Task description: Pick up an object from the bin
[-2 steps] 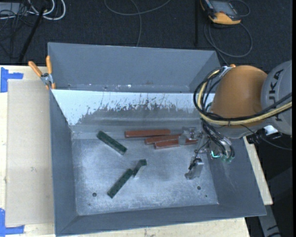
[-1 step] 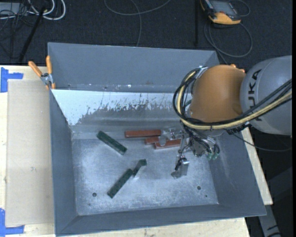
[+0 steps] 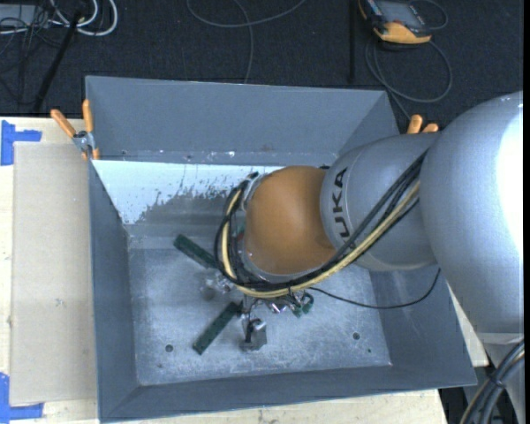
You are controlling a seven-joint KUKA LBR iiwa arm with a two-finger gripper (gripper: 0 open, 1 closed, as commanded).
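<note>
Camera view from above showed the arm (image 3: 380, 223) reaching in from the right, its orange cover (image 3: 283, 219) hanging over the middle of the grey bin (image 3: 115, 325). Below the cover the gripper (image 3: 253, 332) sat low at the bin floor, and I could not tell whether it was released or clenched. A dark green strip reached slantwise to the left, near the front. A second dark green strip was farther back, partly under the cover.
</note>
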